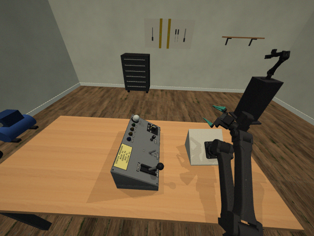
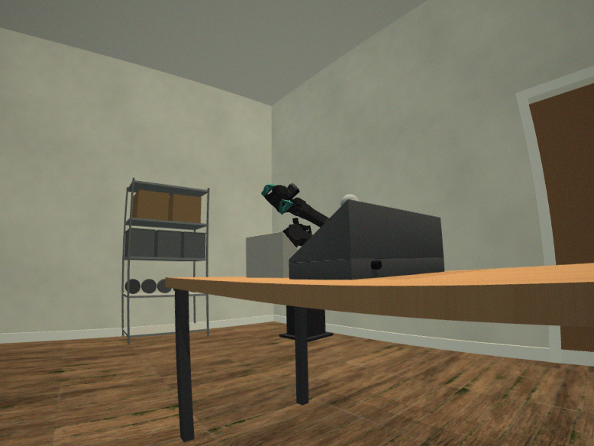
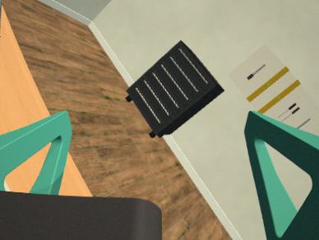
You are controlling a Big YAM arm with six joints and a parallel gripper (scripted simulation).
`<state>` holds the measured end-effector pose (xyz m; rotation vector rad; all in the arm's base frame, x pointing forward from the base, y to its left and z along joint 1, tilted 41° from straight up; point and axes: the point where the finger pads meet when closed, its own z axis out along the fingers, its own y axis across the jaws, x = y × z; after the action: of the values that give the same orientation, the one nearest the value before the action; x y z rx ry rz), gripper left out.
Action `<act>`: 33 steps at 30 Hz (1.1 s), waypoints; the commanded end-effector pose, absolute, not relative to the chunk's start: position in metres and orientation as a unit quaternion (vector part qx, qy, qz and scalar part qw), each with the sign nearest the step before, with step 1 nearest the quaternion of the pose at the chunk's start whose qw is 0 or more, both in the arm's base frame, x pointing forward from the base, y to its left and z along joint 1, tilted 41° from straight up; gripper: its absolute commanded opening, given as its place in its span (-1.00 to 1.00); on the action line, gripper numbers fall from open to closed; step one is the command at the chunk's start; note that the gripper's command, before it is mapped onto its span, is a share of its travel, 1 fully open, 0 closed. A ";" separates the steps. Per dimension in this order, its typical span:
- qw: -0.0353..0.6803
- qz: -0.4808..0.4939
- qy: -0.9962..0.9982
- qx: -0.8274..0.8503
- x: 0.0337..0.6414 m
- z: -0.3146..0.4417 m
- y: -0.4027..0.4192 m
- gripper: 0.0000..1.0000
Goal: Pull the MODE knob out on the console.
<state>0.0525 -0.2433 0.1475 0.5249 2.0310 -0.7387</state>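
Note:
The grey console (image 1: 138,154) stands in the middle of the table, its sloped panel facing my arm. The panel carries a white ball knob (image 1: 135,117), a column of coloured buttons, a black rotary selector (image 1: 152,128), a small black knob (image 1: 153,138), a toggle (image 1: 152,152) and a ball-topped lever (image 1: 159,166). The labels are too small to read, so I cannot tell which control is MODE. My gripper (image 1: 209,113) is open and empty, raised well above the table to the right of the console. It also shows in the exterior view (image 2: 275,196) and in the wrist view (image 3: 159,163), pointing towards the far wall.
A grey block (image 1: 204,146) sits on the table between the console and my arm's base. A black pedestal (image 1: 258,100) stands behind my arm. The exterior view shows a small black knob (image 2: 376,264) low on the console's back face.

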 end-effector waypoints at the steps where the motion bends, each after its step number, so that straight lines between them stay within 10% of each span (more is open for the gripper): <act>1: 0.443 -0.300 0.818 0.210 0.052 0.150 -0.245 1.00; 33: 0.494 -0.223 0.818 0.194 0.108 0.188 -0.257 1.00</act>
<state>0.0940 -0.2358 0.1539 0.4511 2.0138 -0.5564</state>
